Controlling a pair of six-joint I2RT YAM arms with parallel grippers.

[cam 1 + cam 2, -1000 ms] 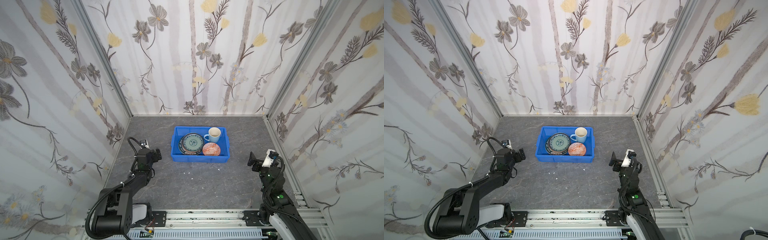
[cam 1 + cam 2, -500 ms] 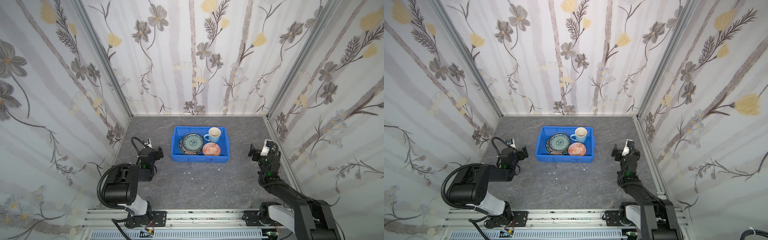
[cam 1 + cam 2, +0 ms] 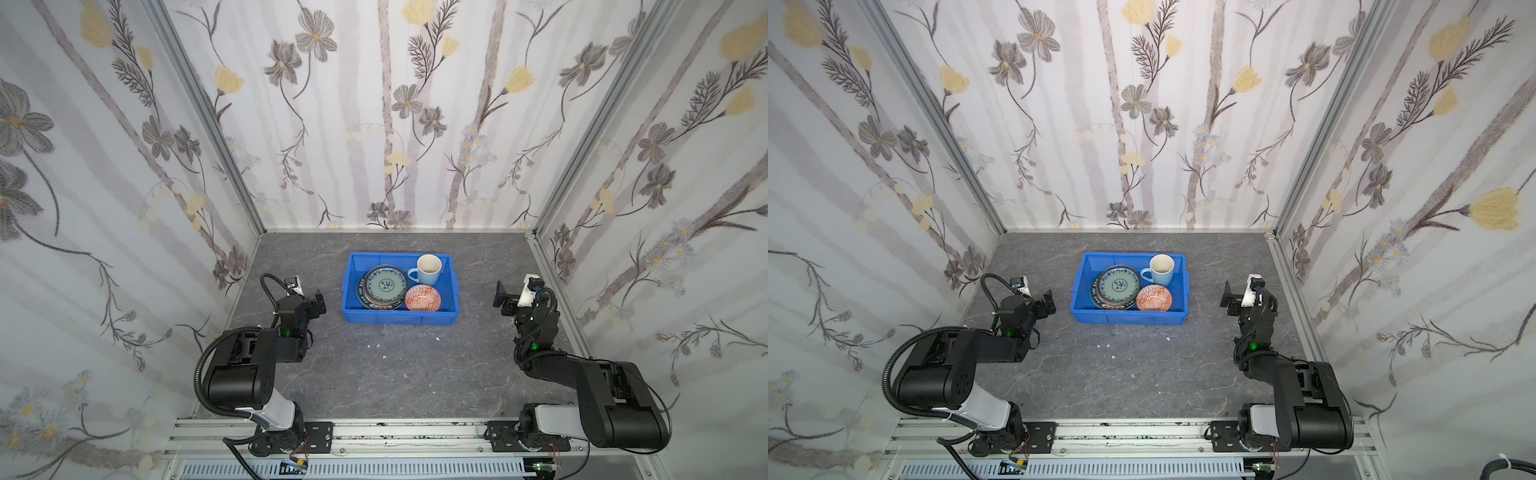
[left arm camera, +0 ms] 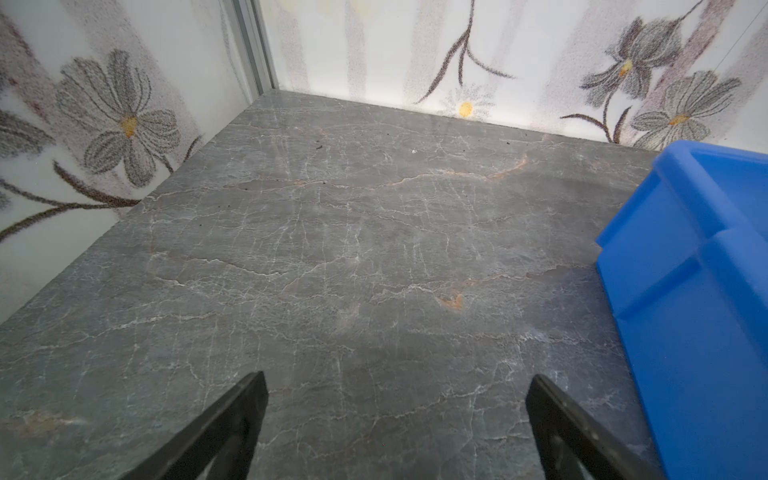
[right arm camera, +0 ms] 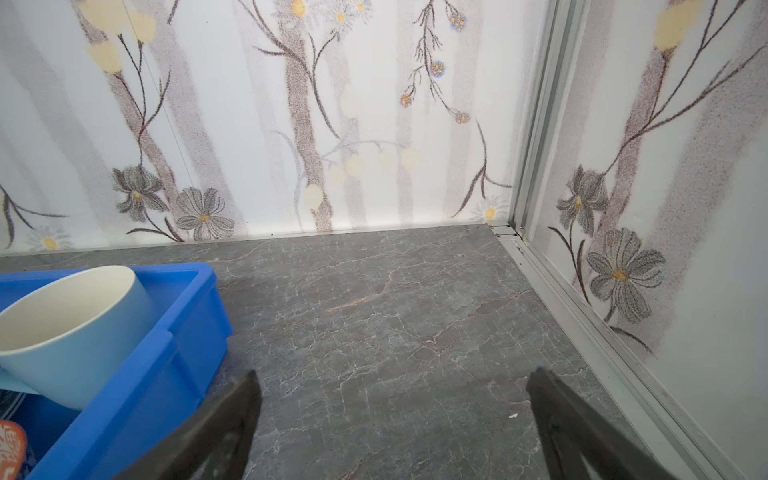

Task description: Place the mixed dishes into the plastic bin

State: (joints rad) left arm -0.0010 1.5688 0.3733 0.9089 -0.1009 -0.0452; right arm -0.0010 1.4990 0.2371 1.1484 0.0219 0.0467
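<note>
The blue plastic bin (image 3: 401, 318) (image 3: 1127, 319) stands on the grey table at the middle back. Inside it a teal patterned plate (image 3: 386, 286) (image 3: 1119, 286) tops a stack of plates, a pale blue mug (image 3: 428, 270) (image 3: 1160, 269) stands upright at the back right, and a small orange-patterned bowl (image 3: 422, 298) (image 3: 1153, 298) sits in front of the mug. My left gripper (image 3: 314, 303) (image 4: 397, 376) is open and empty, left of the bin (image 4: 698, 291). My right gripper (image 3: 500, 297) (image 5: 395, 374) is open and empty, right of the bin (image 5: 183, 332), with the mug (image 5: 70, 328) in its view.
A few small white chips (image 3: 376, 345) lie on the table in front of the bin. Flowered walls close in the left, back and right sides. An aluminium rail (image 3: 374, 432) carrying both arm bases runs along the front edge.
Both arms have folded down, their elbows now lower but still raised near the front rail. Both grippers stayed open and empty beside the bin. The dishes in the bin have not moved.
</note>
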